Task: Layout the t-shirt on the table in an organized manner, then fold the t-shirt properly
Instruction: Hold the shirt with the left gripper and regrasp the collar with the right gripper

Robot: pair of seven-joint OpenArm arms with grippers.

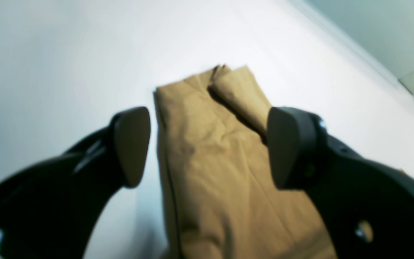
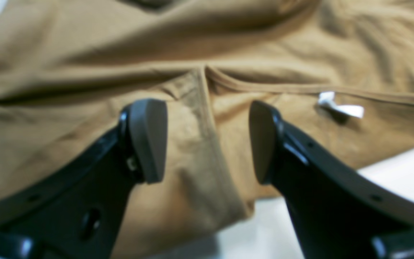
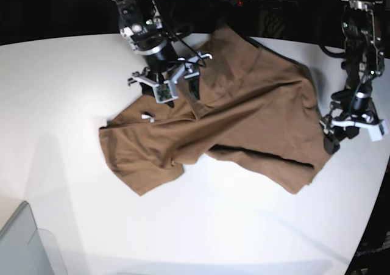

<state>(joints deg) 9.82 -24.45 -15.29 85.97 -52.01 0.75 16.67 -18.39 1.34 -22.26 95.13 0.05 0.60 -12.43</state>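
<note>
Hovering with fingers spread and empty, the right gripper [image 2: 207, 140] lines up over the t-shirt [image 3: 244, 128] hem; the left gripper [image 1: 208, 147], also released, straddles a far-right fold, probably for spreading.

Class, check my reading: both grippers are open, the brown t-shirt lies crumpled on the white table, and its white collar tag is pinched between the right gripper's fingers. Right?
Not quite. The white tag lies free on the t-shirt, beside the open right gripper, as the right wrist view shows. The rest holds: left gripper open, white table.

Bare table [image 3: 61, 104] all round t-shirt [image 3: 244, 122]; bin [image 3: 24, 244] blocks corner.
</note>
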